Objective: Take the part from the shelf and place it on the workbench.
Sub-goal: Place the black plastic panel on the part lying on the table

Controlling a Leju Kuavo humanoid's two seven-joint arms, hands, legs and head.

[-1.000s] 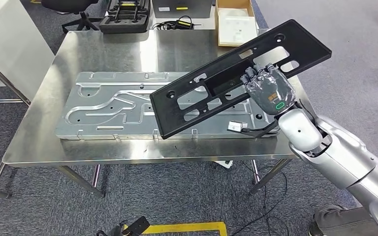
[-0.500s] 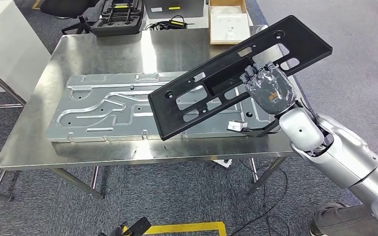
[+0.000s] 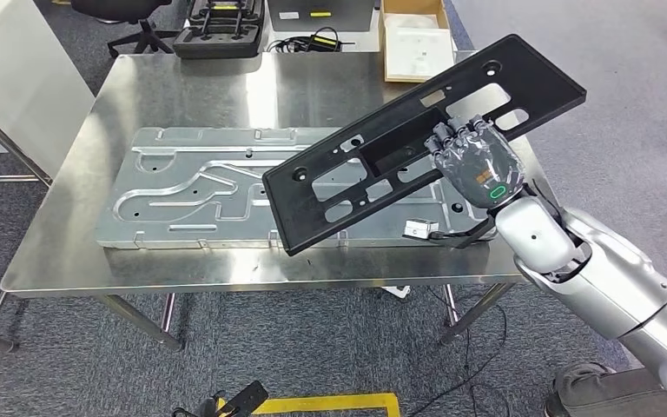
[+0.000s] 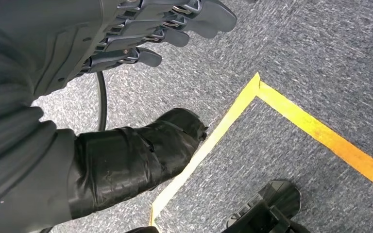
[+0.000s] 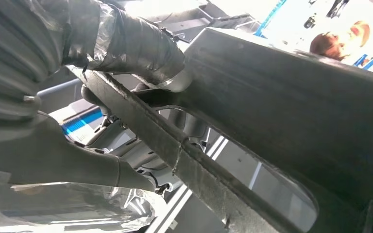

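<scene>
while held aloft: one black part (image 3: 417, 143), one workbench (image 3: 69, 234) under it, one silver plate (image 3: 191, 187) lying on that bench.
left hand: the left hand (image 4: 141, 34) hangs over grey carpet with its fingers apart and nothing in them; a yellow floor line (image 4: 281, 107) bends at a corner just beyond it.
workbench: one rectangular top of brushed stainless steel on tube legs, glossy with reflections; bare metal runs along its left edge, its near edge and across the far half.
silver plate: one long flat pressed-metal sheet with raised curving ribs and small holes, lying lengthwise near the front edge, its left end short of the bench's left edge.
black part: one long matte black panel with several rectangular cut-outs and round holes, tilted, low end over the plate near the front edge, high end past the bench's right edge; it is off the surface.
right hand: the right hand (image 3: 476, 161) is clamped on the part's right half, fingers curled over its upper face from above; in the right wrist view the part (image 5: 281, 111) shows a rough, thick edge.
far edge: one black case (image 3: 221, 30) and one open cardboard box (image 3: 412, 39) sit beyond the bench's back corners, on the floor or another surface, i cannot tell which.
</scene>
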